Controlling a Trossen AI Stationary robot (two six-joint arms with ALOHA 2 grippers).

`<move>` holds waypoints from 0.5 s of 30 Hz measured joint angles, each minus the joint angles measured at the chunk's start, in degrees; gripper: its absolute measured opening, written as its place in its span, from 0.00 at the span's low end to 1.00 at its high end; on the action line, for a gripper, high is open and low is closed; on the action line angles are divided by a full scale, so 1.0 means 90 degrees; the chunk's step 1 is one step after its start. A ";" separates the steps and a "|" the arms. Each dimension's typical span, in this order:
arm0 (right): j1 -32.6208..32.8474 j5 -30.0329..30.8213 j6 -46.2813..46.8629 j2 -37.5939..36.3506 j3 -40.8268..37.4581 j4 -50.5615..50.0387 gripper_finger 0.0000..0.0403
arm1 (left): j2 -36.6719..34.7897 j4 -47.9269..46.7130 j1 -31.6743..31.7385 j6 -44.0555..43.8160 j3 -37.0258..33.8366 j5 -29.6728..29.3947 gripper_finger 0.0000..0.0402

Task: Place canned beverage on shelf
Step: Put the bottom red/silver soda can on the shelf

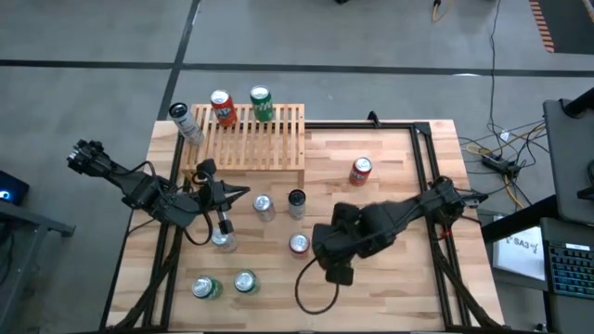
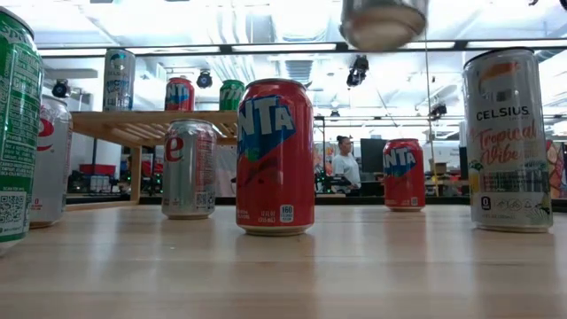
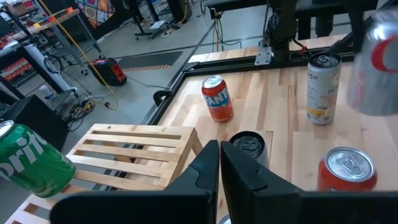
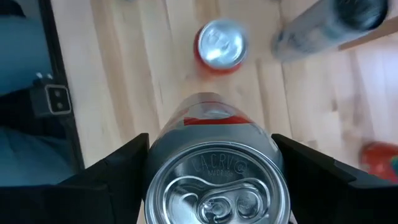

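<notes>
Two fingers of the right gripper (image 4: 208, 180) are clamping a silver can (image 4: 214, 168), lifted off the worktop (image 1: 390, 176). Left gripper (image 3: 219, 168) is waiting at centre-left, fingers pressed together.

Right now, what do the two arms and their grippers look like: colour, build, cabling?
Both arms are black, built of chunky jointed segments. The left gripper tapers to two slim black fingers, seen in its wrist view as flat, angular matte blades. The right gripper is bulkier; its fingers are broad, black, wedge-shaped plates. A thin black cable loops onto the table beside it. No markings show.
</notes>
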 joint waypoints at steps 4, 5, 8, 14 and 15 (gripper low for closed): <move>-0.0212 -0.0012 -0.0355 -0.0251 0.0107 0.0118 0.71 | -0.0002 0.0001 0.0000 -0.0114 0.0000 -0.0001 0.00; -0.0293 -0.0010 -0.0429 -0.0305 0.0107 0.0060 0.71 | -0.0002 0.0002 0.0000 -0.0118 0.0000 0.0000 0.00; -0.0537 0.0329 -0.0740 -0.0428 0.0145 -0.0023 0.71 | -0.0002 0.0003 0.0001 -0.0124 0.0000 0.0000 0.00; -0.1190 0.0816 -0.1694 -0.0452 0.0148 0.0058 0.71 | -0.0002 0.0036 0.0000 -0.0115 -0.0002 -0.0002 0.00; -0.1325 0.0896 -0.1841 -0.0452 0.0148 0.0084 0.71 | -0.0002 0.0041 0.0000 -0.0115 -0.0002 -0.0002 0.00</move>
